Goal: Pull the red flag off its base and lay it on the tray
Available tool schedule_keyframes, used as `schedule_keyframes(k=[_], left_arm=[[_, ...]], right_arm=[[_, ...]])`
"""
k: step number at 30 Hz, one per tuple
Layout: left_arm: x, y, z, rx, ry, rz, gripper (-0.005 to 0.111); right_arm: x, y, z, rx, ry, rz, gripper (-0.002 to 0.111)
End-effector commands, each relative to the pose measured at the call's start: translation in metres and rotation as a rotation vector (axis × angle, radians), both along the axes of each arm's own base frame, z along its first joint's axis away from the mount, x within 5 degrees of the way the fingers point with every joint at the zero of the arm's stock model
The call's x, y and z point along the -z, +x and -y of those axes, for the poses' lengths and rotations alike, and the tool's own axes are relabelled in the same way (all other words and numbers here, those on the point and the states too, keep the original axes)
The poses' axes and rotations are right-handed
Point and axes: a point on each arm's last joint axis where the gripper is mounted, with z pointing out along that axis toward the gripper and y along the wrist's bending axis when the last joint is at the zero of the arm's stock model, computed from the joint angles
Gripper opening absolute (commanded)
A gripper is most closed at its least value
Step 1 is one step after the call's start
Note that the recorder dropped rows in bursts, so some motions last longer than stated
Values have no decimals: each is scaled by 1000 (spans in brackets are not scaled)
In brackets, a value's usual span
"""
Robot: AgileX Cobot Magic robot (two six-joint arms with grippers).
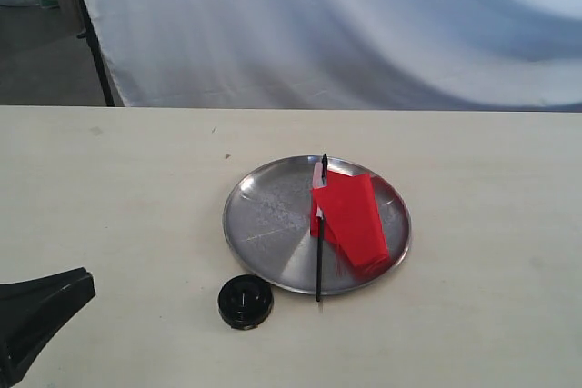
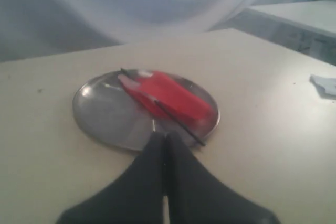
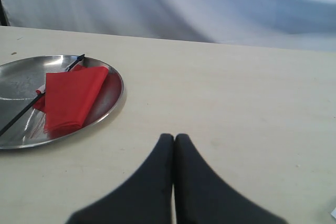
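The red flag (image 1: 353,220) lies flat on the round steel tray (image 1: 264,215), its thin black pole (image 1: 319,261) running across the tray and poking over the near rim. The black round base (image 1: 245,302) sits on the table just off the tray's near-left edge, with nothing in its hole. My left gripper (image 2: 166,136) is shut and holds nothing, hovering short of the tray (image 2: 105,114) and flag (image 2: 170,98). My right gripper (image 3: 174,138) is shut too, over bare table well to the side of the tray (image 3: 113,100) and flag (image 3: 71,95). The left gripper's tip (image 1: 86,277) shows at the lower left.
A pale wooden table (image 1: 500,224) carries everything. A white cloth backdrop (image 1: 346,24) hangs behind its far edge, with a dark stand leg (image 1: 95,52) at the back left. A small pale scrap (image 2: 324,85) lies on the table off to one side.
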Motion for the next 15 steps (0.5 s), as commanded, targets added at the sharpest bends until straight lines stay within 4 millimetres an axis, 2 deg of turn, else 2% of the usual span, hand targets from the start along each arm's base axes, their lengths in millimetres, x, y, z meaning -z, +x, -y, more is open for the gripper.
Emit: schedule_keyframes(k=[1,9,15], left_arm=[[12,-1,-5,-43,72,-99,0],[20,-2,-9,-73,125,-180,0],[9,-9,-13,-108,23,-138,0]], right_arm=[[0,0,0,5,4,8,0],[0,0,0,5,4,8,0],[0,0,0,5,4,8,0]])
